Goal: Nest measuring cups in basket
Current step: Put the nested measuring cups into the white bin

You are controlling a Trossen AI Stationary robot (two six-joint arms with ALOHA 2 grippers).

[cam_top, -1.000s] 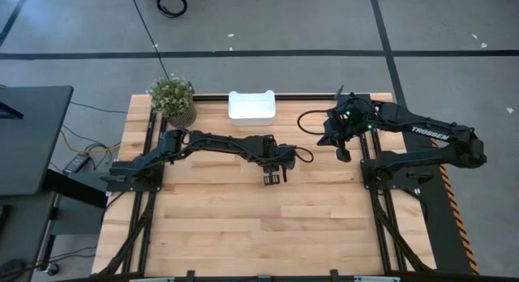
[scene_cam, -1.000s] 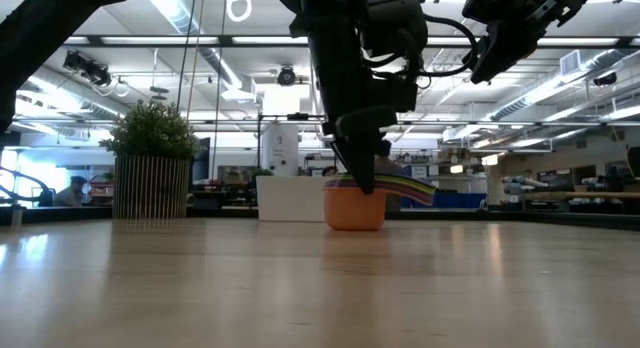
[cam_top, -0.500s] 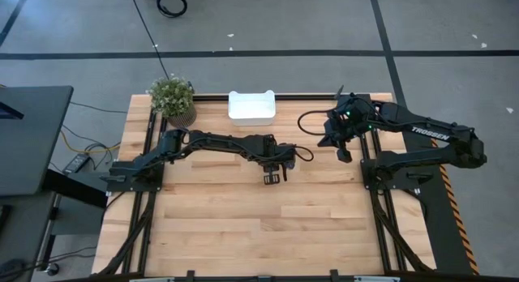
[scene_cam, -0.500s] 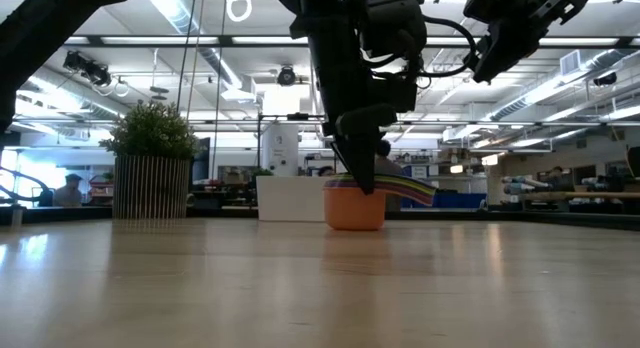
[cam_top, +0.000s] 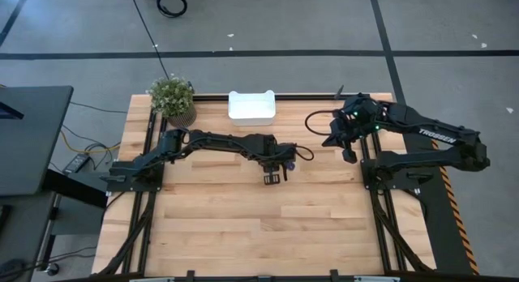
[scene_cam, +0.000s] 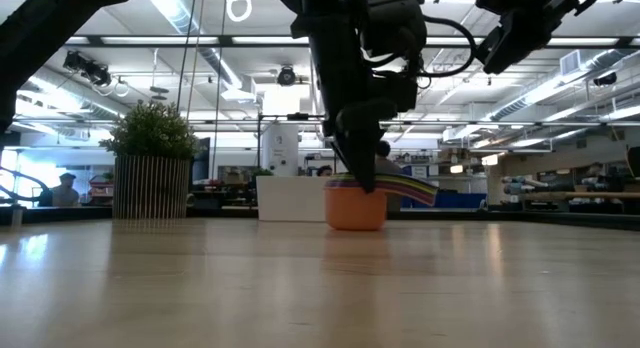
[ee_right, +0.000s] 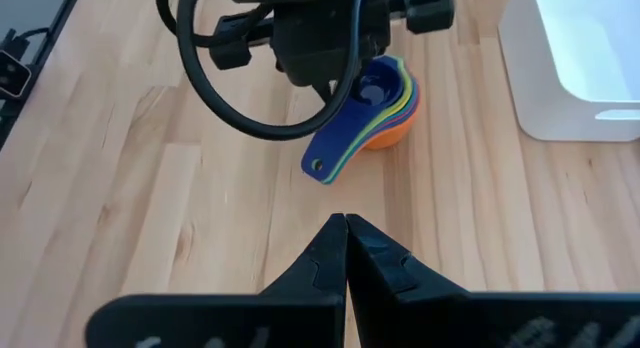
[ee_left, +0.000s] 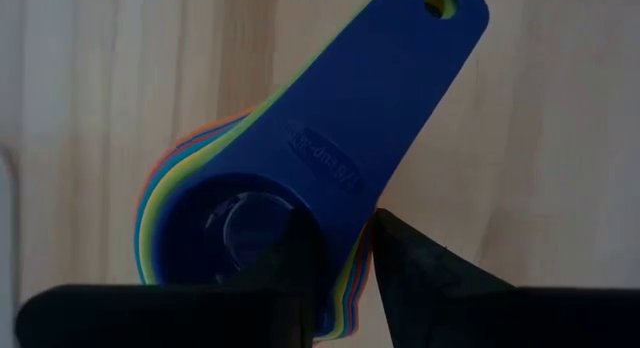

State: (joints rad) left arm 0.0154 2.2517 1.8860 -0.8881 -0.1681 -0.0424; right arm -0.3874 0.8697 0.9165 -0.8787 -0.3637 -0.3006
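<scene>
The measuring cups (scene_cam: 357,207) stand nested on the table about mid-way across, orange bowl at the bottom and a dark blue cup (ee_left: 330,158) on top. Their handles (scene_cam: 412,191) fan out to one side. My left gripper (ee_left: 342,273) comes down on the stack from above (scene_cam: 368,180) and is shut on it; in the high view it (cam_top: 272,177) hides the cups. My right gripper (ee_right: 346,233) is shut and empty, raised near the table's right side (cam_top: 349,152). The white basket (cam_top: 251,107) sits at the far edge. My left gripper holds the nested cups by the bowls' rim (ee_left: 345,250), beside where the handles start. One finger (ee_left: 295,250) is inside the top blue bowl and the other (ee_left: 405,256) is outside the stack. The fingers point down from above. The orange bottom cup (scene_cam: 355,220) rests on the table.
A potted green plant (cam_top: 173,96) stands at the far left corner, left of the basket. Bare wood (cam_top: 268,233) stretches across the near half of the table. The basket also shows in the right wrist view (ee_right: 585,63), beyond the cups (ee_right: 385,100).
My right gripper has drifted a little toward the table's right edge and slightly up, staying shut. My left gripper and the stack of cups have kept still.
</scene>
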